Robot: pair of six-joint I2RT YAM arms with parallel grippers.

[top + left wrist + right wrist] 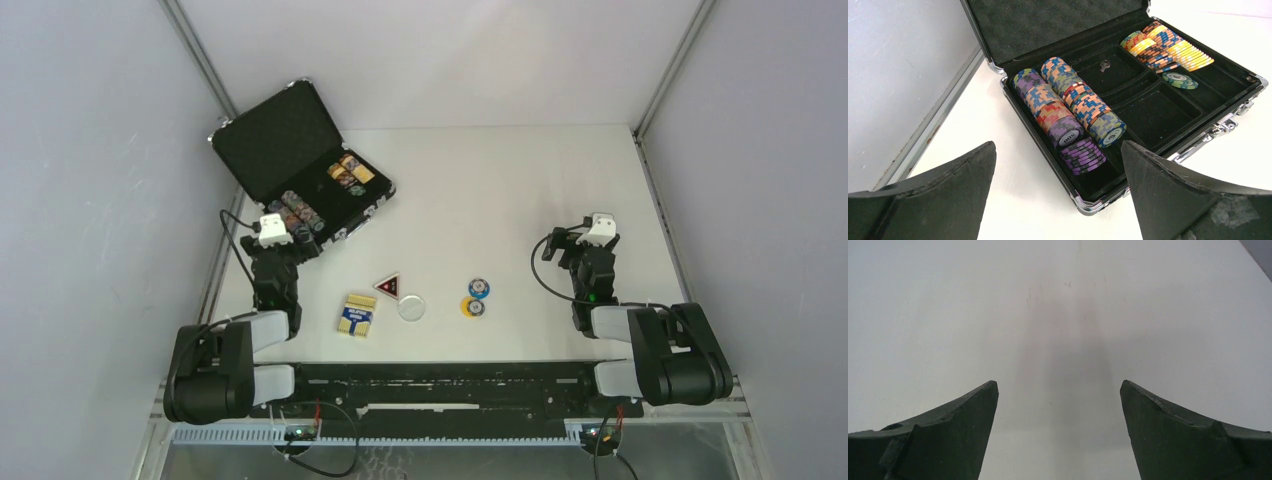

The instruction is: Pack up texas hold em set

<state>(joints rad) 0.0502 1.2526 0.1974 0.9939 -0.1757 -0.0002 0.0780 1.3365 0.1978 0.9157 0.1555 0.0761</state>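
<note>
Texas hold em set, seen from above on a white table (pixel 520 200). The black silver-edged briefcase (pixel 278 140) lies open at about ten o'clock. Rows of multicoloured poker chips (pixel 1068 107) fill its side troughs, and the middle compartments are mostly bare.

Loose pieces lie toward six o'clock:
- a yellow-blue card box (pixel 357 315)
- a red-black triangular token (pixel 388 286) at its one o'clock
- a white disc (pixel 411 307) just beside the token
- a blue disc (pixel 480 289) and a yellow disc (pixel 472 307) close together at three o'clock of these

The left gripper (pixel 1058 144) hovers before the case, jaws spread wide and holding nothing. The right gripper (pixel 1059 384), equally wide and empty, faces bare table at four o'clock.

Packing looks barely begun. The card box probably suits the left arm:
- turn the jaws across its narrow sides
- lift it level
- set it in a bare middle compartment, clear of the chip rows

The flat discs will likely need a low, square pinch at the rim.
</note>
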